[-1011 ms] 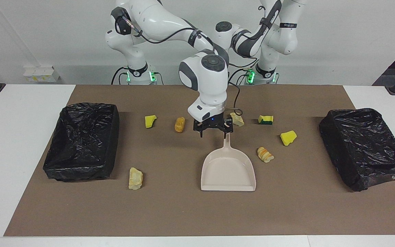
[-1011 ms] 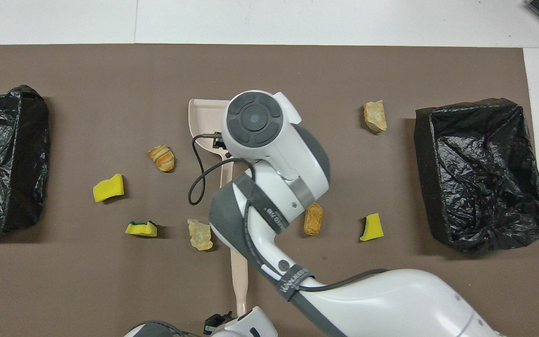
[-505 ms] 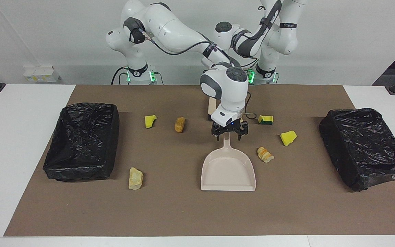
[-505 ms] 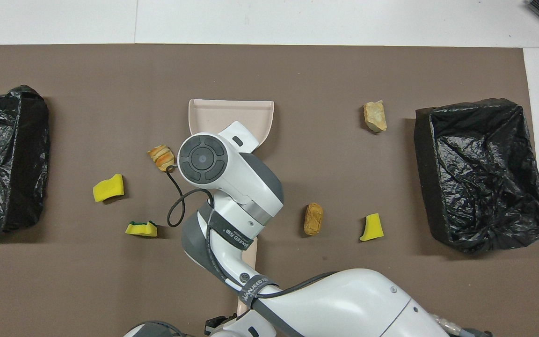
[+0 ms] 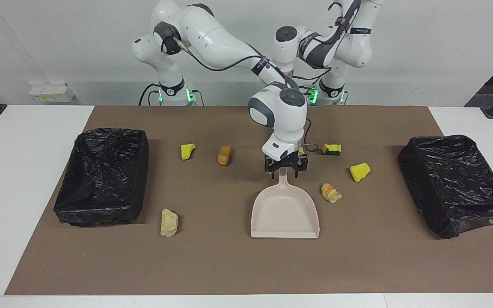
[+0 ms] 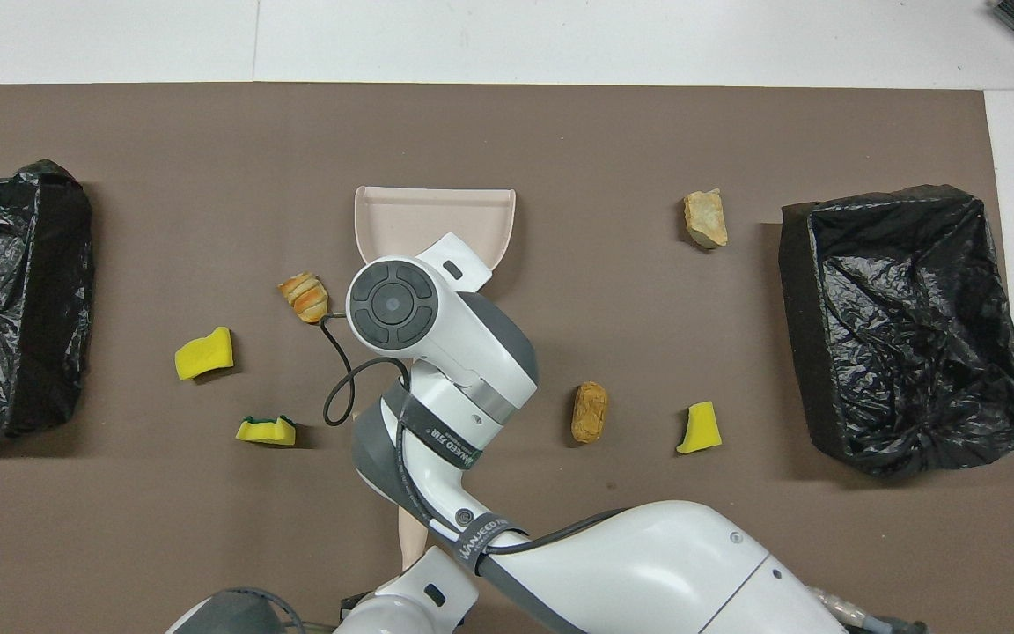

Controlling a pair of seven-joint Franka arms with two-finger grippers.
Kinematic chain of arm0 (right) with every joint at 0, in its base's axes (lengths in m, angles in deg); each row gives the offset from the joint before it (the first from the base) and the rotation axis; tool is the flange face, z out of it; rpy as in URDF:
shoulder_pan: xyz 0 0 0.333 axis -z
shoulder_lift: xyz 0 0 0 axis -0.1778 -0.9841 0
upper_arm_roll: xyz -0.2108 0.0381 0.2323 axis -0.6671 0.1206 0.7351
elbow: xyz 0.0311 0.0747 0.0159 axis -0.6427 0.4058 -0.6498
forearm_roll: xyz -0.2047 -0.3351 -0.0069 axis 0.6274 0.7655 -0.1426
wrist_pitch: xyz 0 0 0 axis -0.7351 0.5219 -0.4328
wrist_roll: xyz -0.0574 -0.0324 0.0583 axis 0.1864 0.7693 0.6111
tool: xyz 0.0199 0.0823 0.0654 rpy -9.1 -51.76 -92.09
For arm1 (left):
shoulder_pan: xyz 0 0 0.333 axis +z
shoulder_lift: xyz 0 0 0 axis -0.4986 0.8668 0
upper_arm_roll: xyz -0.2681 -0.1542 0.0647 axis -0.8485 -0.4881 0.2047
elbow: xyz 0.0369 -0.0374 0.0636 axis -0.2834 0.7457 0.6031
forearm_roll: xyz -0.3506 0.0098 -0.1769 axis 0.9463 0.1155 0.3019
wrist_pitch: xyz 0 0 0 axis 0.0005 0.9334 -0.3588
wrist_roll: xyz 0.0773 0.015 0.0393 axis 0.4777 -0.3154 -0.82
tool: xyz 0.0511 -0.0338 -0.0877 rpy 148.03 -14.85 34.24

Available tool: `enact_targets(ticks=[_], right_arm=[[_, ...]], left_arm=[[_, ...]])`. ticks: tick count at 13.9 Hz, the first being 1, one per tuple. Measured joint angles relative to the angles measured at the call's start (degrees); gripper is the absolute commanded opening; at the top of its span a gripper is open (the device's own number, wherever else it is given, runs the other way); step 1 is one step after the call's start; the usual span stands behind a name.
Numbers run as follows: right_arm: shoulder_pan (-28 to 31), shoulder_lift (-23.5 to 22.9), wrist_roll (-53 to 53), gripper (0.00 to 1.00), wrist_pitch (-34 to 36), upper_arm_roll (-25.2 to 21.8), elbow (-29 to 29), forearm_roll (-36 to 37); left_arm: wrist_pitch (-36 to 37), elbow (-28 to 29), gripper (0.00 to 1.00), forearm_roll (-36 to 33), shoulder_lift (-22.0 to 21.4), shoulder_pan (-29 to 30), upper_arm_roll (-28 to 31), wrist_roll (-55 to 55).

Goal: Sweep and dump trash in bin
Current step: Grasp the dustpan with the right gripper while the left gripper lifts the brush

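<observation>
We count six scraps of trash in plain sight on the brown mat (image 5: 357, 256): a yellow sponge chunk (image 5: 187, 151) and an orange-brown piece (image 5: 224, 155) toward the right arm's end, a pale lump (image 5: 169, 222) farther from the robots near the black-lined bin (image 5: 103, 182), and, toward the left arm's end, a green-backed sponge (image 5: 331, 149), another yellow chunk (image 5: 360, 171) and a striped bread-like piece (image 5: 331, 192). A seventh scrap (image 5: 301, 151) only peeks out beside the wrist in the facing view; the overhead view hides it under the arm. The beige dustpan (image 5: 285, 211) lies mid-mat, its handle pointing toward the robots. The right gripper (image 5: 285, 170) hangs over that handle with its jaws spread to either side of it; whether they touch it we cannot tell. From above, the wrist covers the handle and the fingers altogether. The left gripper (image 6: 362, 608) barely shows at the overhead view's bottom edge, beside a beige handle (image 6: 412, 541); its jaws we cannot tell. A second bin (image 5: 456, 184) sits at the left arm's end
</observation>
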Motion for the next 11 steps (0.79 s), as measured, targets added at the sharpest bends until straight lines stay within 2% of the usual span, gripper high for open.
enact_targets(ticks=[1, 2, 7, 11], right_arm=[[0.0, 0.09, 0.08, 0.09, 0.0, 0.03, 0.23, -0.07], [0.01, 0.18, 0.45, 0.02, 0.0, 0.03, 0.43, -0.46], [0.54, 1.13, 0.45, 0.0, -0.03, -0.14, 0.92, -2.43], [3.87, 4.71, -9.81, 0.0, 1.75, -0.12, 1.05, -2.47]], left_arm=[[1.22, 0.0, 0.0, -0.31, -0.41, 0.86, 0.0, 0.01], [2.27, 0.0, 0.0, -0.43, -0.83, 1.76, 0.01, 0.25], [7.71, -0.04, 0.0, -2.56, -4.69, 8.46, 0.12, 3.17], [8.75, -1.22, 0.0, -4.98, -6.99, 15.52, 0.23, 7.54]])
